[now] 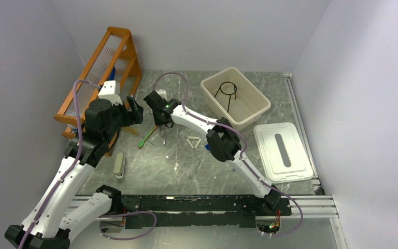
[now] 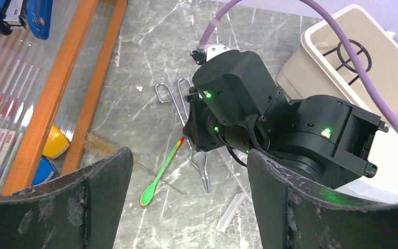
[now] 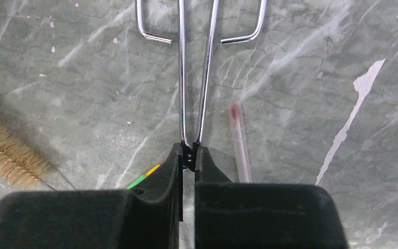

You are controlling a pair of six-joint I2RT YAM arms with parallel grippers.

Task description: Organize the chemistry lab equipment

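My right gripper [image 3: 188, 155] is shut on the metal forceps [image 3: 194, 78], pinching them where the two arms meet; their looped handles point away over the tabletop. In the top view the right gripper [image 1: 161, 124] is low over the forceps [image 1: 162, 137]. A green-handled tool [image 1: 147, 137] lies just to their left, and a white triangle [image 1: 193, 141] to the right. A clear thin tube with a red tip [image 3: 240, 142] lies beside the forceps. The black wire ring [image 1: 227, 89] rests in the beige bin [image 1: 254, 116]. My left gripper [image 1: 134, 110] hangs open and empty near the rack.
The orange wooden rack [image 1: 96, 67] stands at the back left. A white lid [image 1: 282, 151] lies to the right of the bin. A grey block [image 1: 119, 165] sits near the left arm. A bristle brush [image 2: 101, 145] and a clear plastic bag [image 2: 233, 212] lie on the table.
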